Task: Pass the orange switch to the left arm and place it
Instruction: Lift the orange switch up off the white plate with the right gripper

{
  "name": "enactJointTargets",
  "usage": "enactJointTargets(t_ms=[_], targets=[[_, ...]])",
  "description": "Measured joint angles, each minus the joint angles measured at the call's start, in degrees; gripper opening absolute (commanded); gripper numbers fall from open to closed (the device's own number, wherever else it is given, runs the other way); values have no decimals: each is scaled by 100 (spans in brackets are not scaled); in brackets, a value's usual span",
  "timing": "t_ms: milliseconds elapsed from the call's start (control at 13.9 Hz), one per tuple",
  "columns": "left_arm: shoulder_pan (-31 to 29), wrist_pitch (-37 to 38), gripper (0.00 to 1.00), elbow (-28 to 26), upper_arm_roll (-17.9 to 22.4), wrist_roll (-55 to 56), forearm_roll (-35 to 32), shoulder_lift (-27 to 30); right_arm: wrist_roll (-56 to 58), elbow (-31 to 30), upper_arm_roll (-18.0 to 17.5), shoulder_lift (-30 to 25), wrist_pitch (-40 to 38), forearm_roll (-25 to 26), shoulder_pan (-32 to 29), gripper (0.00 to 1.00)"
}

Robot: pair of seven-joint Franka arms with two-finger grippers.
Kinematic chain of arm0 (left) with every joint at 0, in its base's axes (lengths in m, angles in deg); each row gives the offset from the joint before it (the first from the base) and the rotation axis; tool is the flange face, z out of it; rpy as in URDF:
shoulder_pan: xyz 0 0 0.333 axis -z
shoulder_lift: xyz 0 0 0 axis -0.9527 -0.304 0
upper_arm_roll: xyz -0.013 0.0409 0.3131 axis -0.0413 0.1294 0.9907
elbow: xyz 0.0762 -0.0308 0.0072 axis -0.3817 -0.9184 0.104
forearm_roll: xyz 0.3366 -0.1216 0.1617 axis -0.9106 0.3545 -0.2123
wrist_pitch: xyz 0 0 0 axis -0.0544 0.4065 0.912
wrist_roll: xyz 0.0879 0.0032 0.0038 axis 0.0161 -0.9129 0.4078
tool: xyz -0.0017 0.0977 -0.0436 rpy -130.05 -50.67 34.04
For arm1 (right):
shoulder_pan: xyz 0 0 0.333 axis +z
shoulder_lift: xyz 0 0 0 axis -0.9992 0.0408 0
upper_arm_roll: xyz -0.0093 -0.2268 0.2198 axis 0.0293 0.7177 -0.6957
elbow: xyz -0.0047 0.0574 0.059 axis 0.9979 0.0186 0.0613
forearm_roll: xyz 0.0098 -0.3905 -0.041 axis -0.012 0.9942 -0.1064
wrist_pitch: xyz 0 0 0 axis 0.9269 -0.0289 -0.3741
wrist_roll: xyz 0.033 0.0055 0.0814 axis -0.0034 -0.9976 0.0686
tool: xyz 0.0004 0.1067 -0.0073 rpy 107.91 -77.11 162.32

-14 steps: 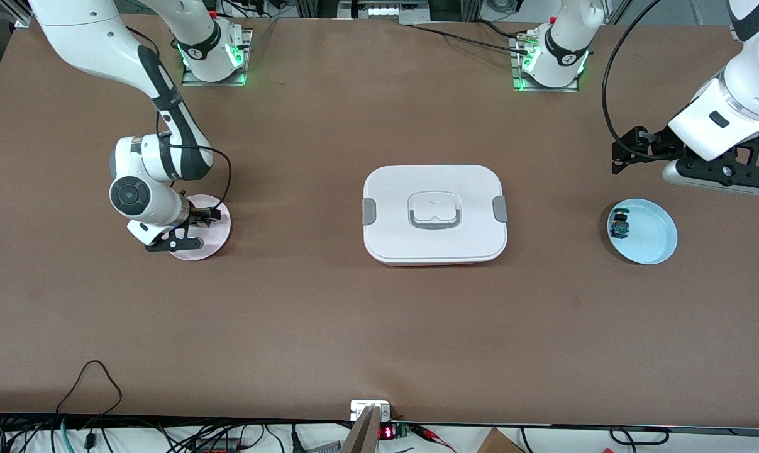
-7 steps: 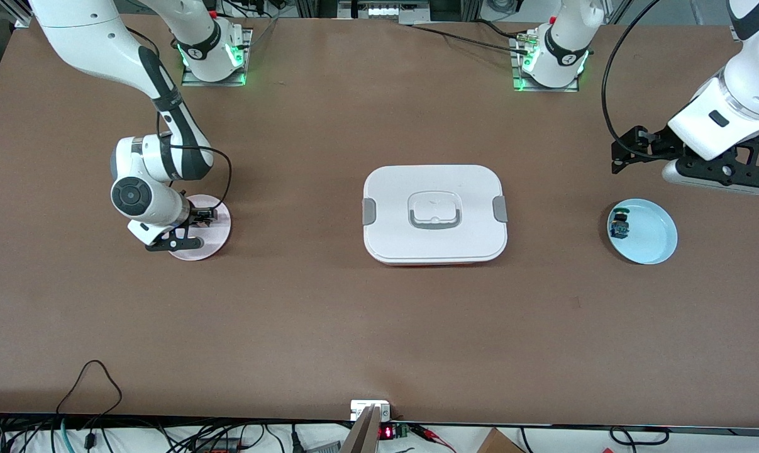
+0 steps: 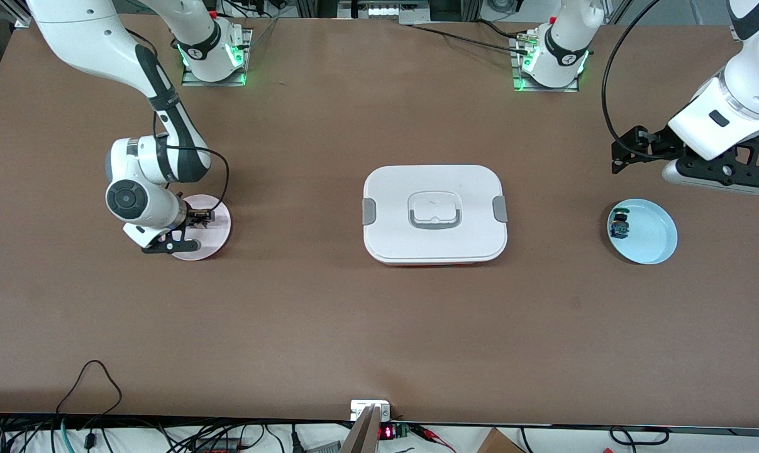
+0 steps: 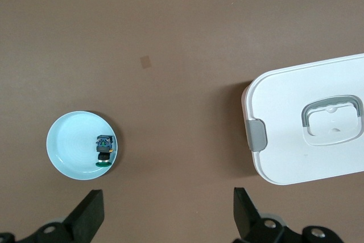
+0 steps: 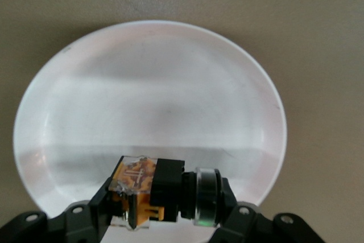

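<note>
Gripping the orange switch (image 5: 149,190), the right tool (image 5: 165,209) was clenched on it over the pink plate (image 3: 216,233) toward the right arm's end of the worktop (image 3: 379,327); the right wrist view showed the switch clamped between the black fingers (image 5: 99,203), its orange body and silver-ringed cap lying sideways above the plate's pale floor. Whether the switch touched the plate could not be told.

Item: box (image 3: 434,214), white, lidded, grey side clips, recessed handle on top, at the middle of the worktop, well apart from both plates.

Item: light blue plate (image 3: 653,242), toward the left arm's end, holding a small black switch with green-blue parts (image 3: 619,226) near its rim.

Item: left tool (image 4: 168,214), released, fingers spread wide, waiting in the air above the worktop just beside the blue plate, holding nothing.
</note>
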Motion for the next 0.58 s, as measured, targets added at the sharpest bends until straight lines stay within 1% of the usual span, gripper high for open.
enactJointTargets(t_ms=[144,361,577], targets=[[0,0,100,1,0,5,0,0,0,315,-5,-122,-368,0,2,0],[0,4,100,4,0,16,0,0,9,582,-50,-436,-832,1,14,0],[0,6,100,6,0,24,0,0,229,1143,-233,-806,-1560,1,87,0]])
